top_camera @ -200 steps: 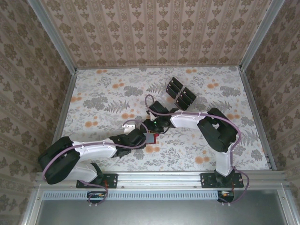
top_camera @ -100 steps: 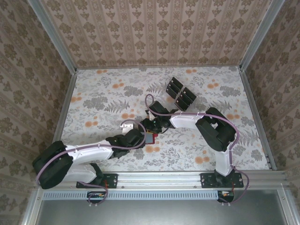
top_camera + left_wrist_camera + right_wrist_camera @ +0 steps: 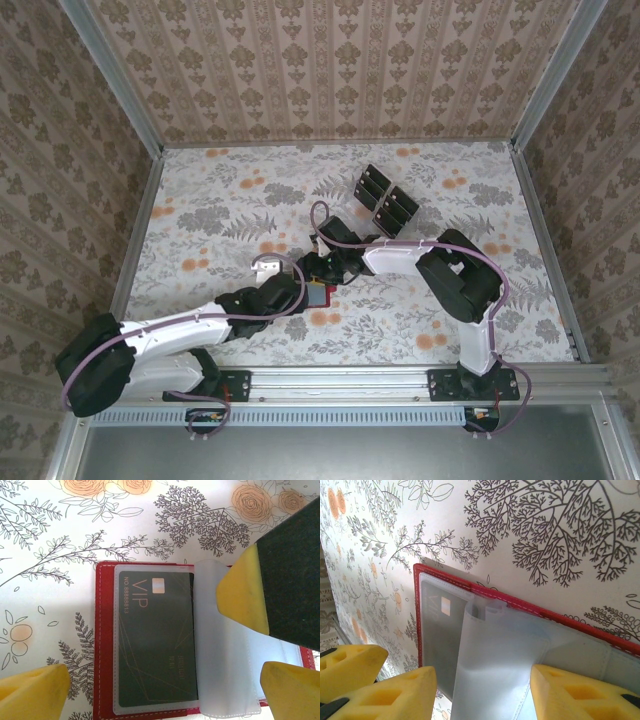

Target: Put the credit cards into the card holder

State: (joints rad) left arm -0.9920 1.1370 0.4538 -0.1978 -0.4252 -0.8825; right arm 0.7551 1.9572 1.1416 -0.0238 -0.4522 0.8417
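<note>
The red card holder lies open and flat on the flowered tabletop, near the middle and somewhat toward the near edge. Both arms meet above it.

In the left wrist view, a dark VIP card sits inside a clear pocket on the holder's left half, its print running sideways. A loose clear leaf lies just to the right of the card and overlaps the pocket's edge.

The left gripper hangs over the holder with its jaws spread wide. One yellow pad is off the holder's left side over bare tabletop and the other is at its right end, and they clamp nothing.

The right gripper has its jaws partly apart and not closed on anything. From the left wrist, one of its yellow pads rests against the upper right edge of the clear leaf. From the right wrist, that leaf spreads across the gap between the two pads, with the holder's red border running behind it. I cannot tell whether the pads press the leaf down.

Two small black drawer units stand grouped together far back, right of centre, well apart from the holder and both grippers.
</note>
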